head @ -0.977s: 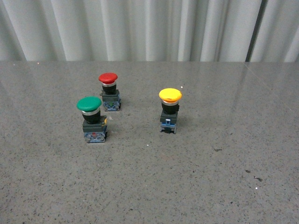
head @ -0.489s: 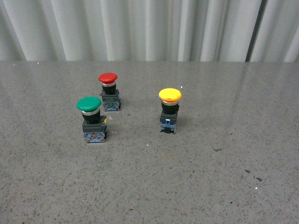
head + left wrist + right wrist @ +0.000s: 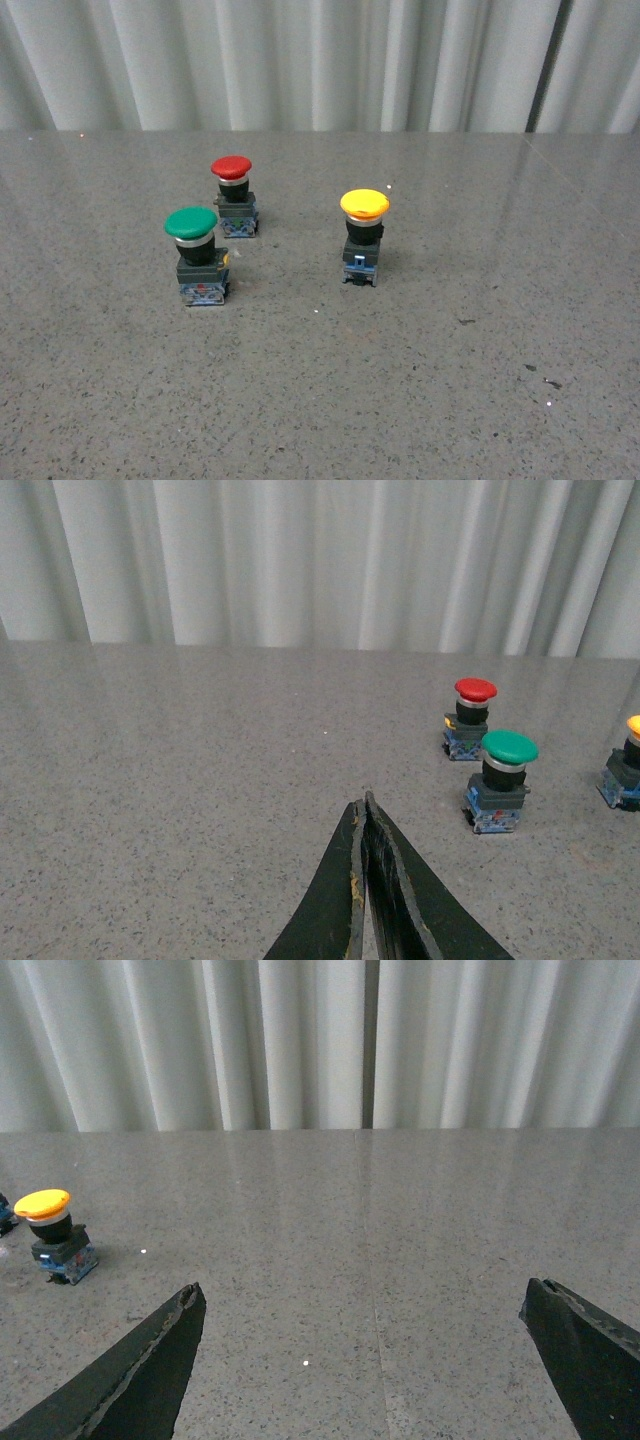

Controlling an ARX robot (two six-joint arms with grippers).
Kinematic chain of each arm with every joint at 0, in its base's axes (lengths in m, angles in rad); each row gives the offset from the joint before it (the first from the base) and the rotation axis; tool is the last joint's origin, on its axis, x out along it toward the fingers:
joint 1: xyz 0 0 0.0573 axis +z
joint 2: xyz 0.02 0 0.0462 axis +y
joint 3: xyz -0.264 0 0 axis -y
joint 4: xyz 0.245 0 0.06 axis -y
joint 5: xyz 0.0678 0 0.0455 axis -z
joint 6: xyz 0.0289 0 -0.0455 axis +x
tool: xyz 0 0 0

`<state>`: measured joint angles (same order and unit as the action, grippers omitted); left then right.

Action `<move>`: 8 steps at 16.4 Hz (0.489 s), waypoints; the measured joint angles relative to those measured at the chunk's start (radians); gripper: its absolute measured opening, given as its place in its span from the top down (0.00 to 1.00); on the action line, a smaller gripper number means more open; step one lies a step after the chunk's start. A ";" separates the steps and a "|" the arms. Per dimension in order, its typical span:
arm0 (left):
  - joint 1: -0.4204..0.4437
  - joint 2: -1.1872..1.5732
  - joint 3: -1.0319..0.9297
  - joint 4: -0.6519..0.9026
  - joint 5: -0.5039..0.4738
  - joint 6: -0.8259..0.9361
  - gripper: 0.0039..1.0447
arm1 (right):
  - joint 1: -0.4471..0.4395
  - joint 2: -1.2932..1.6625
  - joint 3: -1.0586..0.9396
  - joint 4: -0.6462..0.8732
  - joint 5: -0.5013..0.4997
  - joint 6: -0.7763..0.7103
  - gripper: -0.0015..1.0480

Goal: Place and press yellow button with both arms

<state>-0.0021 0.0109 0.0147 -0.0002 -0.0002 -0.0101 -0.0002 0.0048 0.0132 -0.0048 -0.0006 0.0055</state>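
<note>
The yellow button [image 3: 363,236] stands upright on the grey table, right of centre in the front view. It shows in the right wrist view [image 3: 52,1232] and, cut by the frame edge, in the left wrist view [image 3: 627,770]. Neither arm shows in the front view. My left gripper [image 3: 364,802] is shut and empty, apart from the buttons over bare table. My right gripper [image 3: 365,1295] is open wide and empty, well away from the yellow button.
A green-capped button [image 3: 197,255] and a red-capped button [image 3: 235,194] stand close together left of the yellow one; both show in the left wrist view, green [image 3: 501,780] and red [image 3: 470,716]. A pleated white curtain [image 3: 320,60] hangs behind the table.
</note>
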 joint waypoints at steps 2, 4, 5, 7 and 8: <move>0.000 0.000 0.000 -0.004 0.000 0.000 0.99 | 0.000 0.000 0.000 0.001 0.000 0.000 0.06; 0.000 0.000 0.000 -0.004 0.000 0.000 0.65 | 0.000 0.000 0.000 0.000 0.000 0.000 0.06; 0.000 0.000 0.000 -0.005 0.000 0.000 0.54 | 0.000 0.000 0.000 0.000 0.000 0.000 0.06; 0.000 0.000 0.000 -0.005 0.000 0.000 0.30 | 0.002 0.003 0.002 -0.016 0.010 0.005 0.06; 0.000 0.000 0.000 -0.005 -0.001 0.000 0.18 | 0.055 0.094 0.048 -0.102 0.112 0.092 0.06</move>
<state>-0.0021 0.0109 0.0147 -0.0048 -0.0013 -0.0101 0.0547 0.0990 0.0616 -0.1070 0.1112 0.0978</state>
